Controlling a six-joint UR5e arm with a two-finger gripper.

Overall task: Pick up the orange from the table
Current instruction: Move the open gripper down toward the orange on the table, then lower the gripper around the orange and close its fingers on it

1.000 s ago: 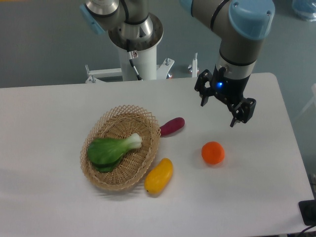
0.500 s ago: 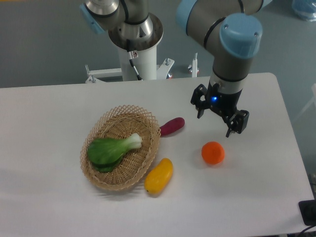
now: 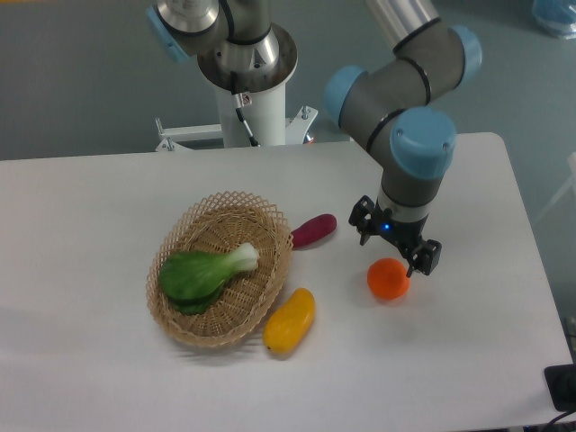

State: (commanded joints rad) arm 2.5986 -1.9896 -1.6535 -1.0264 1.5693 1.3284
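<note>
From the fixed camera, the orange sits on the white table, right of centre and toward the near side, still resting on the surface. The gripper hangs just above and slightly beyond it, its two black fingers spread wide with nothing between them — the right one reaches down close to the orange's upper right edge, the left one stands a little up and to the left. Whether either finger touches the fruit cannot be told from this angle.

As for progress, the approach looks almost finished, but the grasp itself is not yet made: the fingers have to straddle the orange, close on it and lift it off the table.

To the left lies a wicker basket holding a green leafy vegetable. A purple oblong vegetable rests just beside the basket's far right rim, and a yellow-orange fruit lies at its near right edge. Both are apart from the orange.

Compared with the earlier frames, the gripper has come down and drifted leftward — a second ago it hovered well above and to the right of the orange, and now it is right over it. The orange and the other items have not shifted, and the fingers look as widely spread as before.
</note>
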